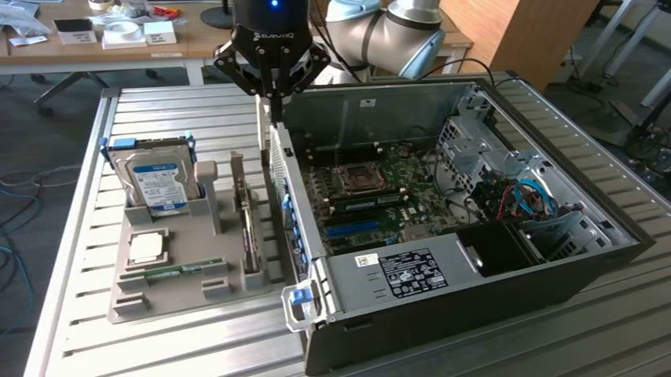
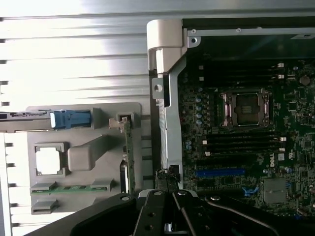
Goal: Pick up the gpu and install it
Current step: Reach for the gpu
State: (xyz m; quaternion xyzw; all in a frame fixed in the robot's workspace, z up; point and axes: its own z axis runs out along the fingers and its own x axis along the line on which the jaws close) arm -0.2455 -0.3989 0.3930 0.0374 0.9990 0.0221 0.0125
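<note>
Exterior view, pincer: The black pincer [image 1: 273, 96] hangs from the arm above the far end of the side wall of the open computer case [image 1: 472, 314]. It is not holding the card. It is pressed together.

Exterior view, gpu: The gpu [image 1: 248, 224] stands on its edge in a slot of the grey tray [image 1: 157, 302]. The tray lies on the slatted metal desk [image 1: 157, 110]. The card sits between the upright hard drive [image 1: 157, 184] and the case wall.

Exterior view, direction: The gpu is lower than the pincer, a little toward the exterior view's left and nearer the camera. Its long axis runs alongside the case wall. There is one arm, so no choice of side arises.

Wrist view, gpu: Seen from above, the gpu [image 2: 127, 157] is a narrow green strip, edge up, just beside the pale case wall.

Wrist view, pincer: The pincer [image 2: 167, 196] sits over the case wall, not over the card, and is apart from it.

Wrist view, what it adds: It shows the sideways offset between the card's top edge and the pincer. It also shows the blue slot [image 2: 219, 172] on the motherboard [image 2: 246, 147].

Exterior view, what it adds: It shows the height gap and the card's upright stance.
</note>
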